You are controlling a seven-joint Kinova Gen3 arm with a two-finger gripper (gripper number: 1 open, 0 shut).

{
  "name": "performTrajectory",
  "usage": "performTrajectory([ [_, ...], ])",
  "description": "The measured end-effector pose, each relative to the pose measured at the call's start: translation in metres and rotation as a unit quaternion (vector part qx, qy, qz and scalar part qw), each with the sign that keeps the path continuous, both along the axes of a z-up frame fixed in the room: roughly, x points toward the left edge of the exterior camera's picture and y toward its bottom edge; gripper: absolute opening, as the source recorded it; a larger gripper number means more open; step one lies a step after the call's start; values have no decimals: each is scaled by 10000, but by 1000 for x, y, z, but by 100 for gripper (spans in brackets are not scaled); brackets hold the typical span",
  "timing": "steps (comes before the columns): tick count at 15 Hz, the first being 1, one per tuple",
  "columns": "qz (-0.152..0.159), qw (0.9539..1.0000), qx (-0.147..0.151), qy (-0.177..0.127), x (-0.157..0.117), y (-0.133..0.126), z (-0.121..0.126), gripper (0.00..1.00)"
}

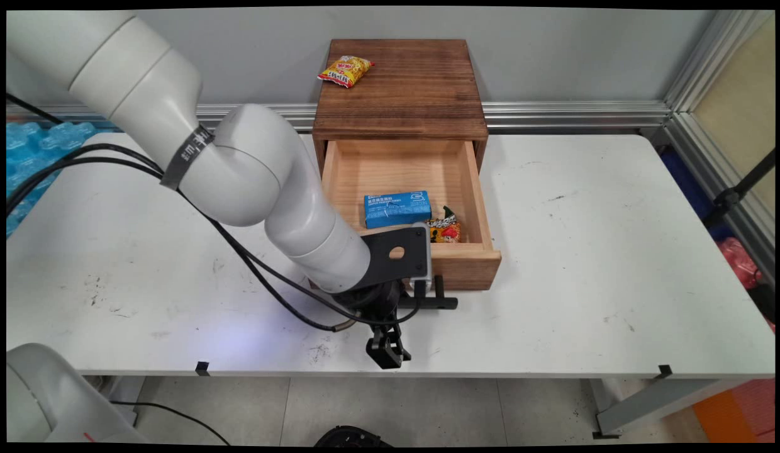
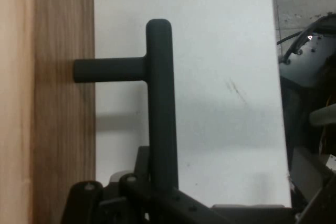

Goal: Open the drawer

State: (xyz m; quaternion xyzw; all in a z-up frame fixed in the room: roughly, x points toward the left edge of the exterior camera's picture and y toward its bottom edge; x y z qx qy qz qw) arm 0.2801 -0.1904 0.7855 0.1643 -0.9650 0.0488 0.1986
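A wooden drawer cabinet (image 1: 399, 88) stands at the tabletop's (image 1: 616, 251) far edge, near its middle. On its top, toward the far left corner, lies a snack packet (image 1: 345, 70). Its drawer (image 1: 406, 170) is pulled out toward the near edge; inside, near the front, a small box (image 1: 397, 208) lies left of another snack packet (image 1: 445, 228). The drawer's handle (image 2: 159, 103) projects toward the near edge.
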Motion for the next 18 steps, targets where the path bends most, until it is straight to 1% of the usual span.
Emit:
performTrajectory([
  [7,-37,10000,12,34,-5,4,-1,100],
  [18,-83,9999,-121,-1,-3,-6,-1,100],
])
